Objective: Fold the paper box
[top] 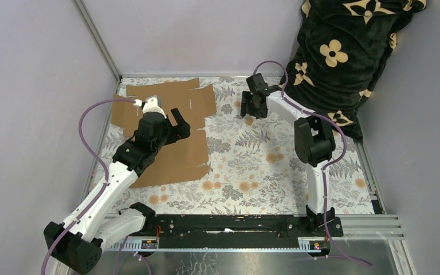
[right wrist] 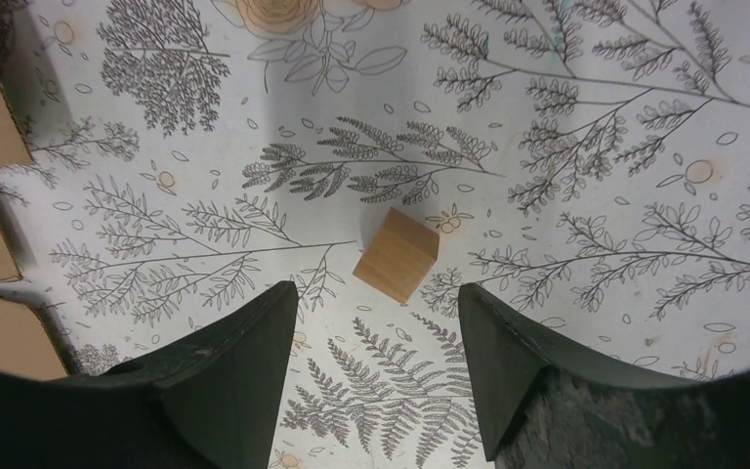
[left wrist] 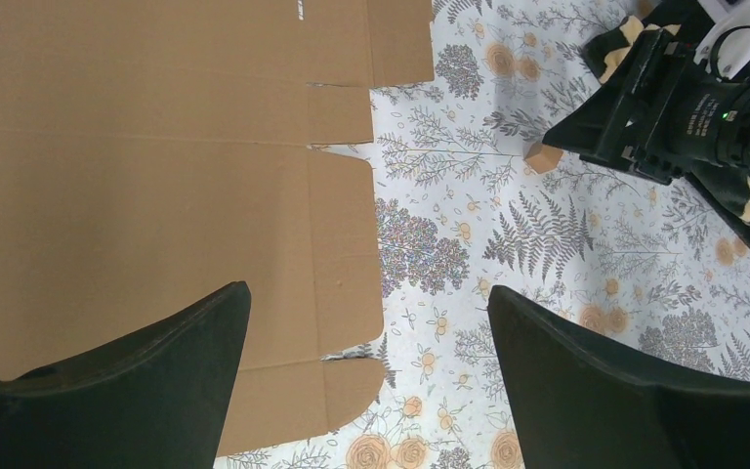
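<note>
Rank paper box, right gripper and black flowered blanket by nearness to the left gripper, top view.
1. paper box, beneath the left gripper, left side.
2. right gripper, middle back.
3. black flowered blanket, far right corner.

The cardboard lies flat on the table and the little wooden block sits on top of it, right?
No. The paper box does lie flat, but the wooden block sits on the flowery table cover, apart from the cardboard, not on it. The right wrist view shows this.
</note>
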You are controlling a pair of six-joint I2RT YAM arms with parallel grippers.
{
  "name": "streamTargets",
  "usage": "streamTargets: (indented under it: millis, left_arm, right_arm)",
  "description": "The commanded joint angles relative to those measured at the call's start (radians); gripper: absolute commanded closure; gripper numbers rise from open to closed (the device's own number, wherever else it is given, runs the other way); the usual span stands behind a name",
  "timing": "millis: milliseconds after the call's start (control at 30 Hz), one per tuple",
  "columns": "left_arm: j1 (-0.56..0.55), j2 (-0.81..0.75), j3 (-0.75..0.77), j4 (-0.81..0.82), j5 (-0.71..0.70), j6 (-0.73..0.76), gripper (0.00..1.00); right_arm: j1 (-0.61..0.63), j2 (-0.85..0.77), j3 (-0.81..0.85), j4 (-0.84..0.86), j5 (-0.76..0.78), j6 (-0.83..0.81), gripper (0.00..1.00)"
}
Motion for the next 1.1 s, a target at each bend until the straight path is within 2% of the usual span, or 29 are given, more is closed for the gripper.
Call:
streamTargets:
  millis: [0, 600, 667, 833, 933, 1033, 1067]
  left_arm:
    - [-0.007, -0.02, -0.02, 0.046, -0.009, -0.01, 0.01]
    - [-0.007, -0.044, -0.017, 0.038, -0.024, 0.028, 0.01]
    - [-0.007, -0.044, -0.019, 0.038, -0.022, 0.03, 0.01]
    - [-0.007, -0.045, -0.026, 0.041, -0.02, 0.03, 0.01]
    - [-0.007, -0.047, -0.033, 0.044, -0.017, 0.03, 0.01]
    - [-0.007, -0.049, -0.038, 0.045, -0.015, 0.03, 0.01]
    - [-0.008, -0.051, -0.039, 0.046, -0.014, 0.031, 0.01]
  right_arm:
    - [0.03, 0.006, 0.025, -0.027, 0.051, 0.034, 0.31]
    - [0.036, 0.084, 0.08, -0.078, 0.111, 0.073, 0.33]
    - [0.036, 0.092, 0.086, -0.081, 0.112, 0.074, 0.39]
    - [0.036, 0.09, 0.07, -0.073, 0.135, 0.075, 0.45]
    - [0.036, 0.089, 0.067, -0.08, 0.15, 0.071, 0.58]
    - [0.036, 0.071, 0.047, -0.072, 0.174, 0.068, 0.62]
    - [0.036, 0.067, 0.037, -0.061, 0.176, 0.064, 0.68]
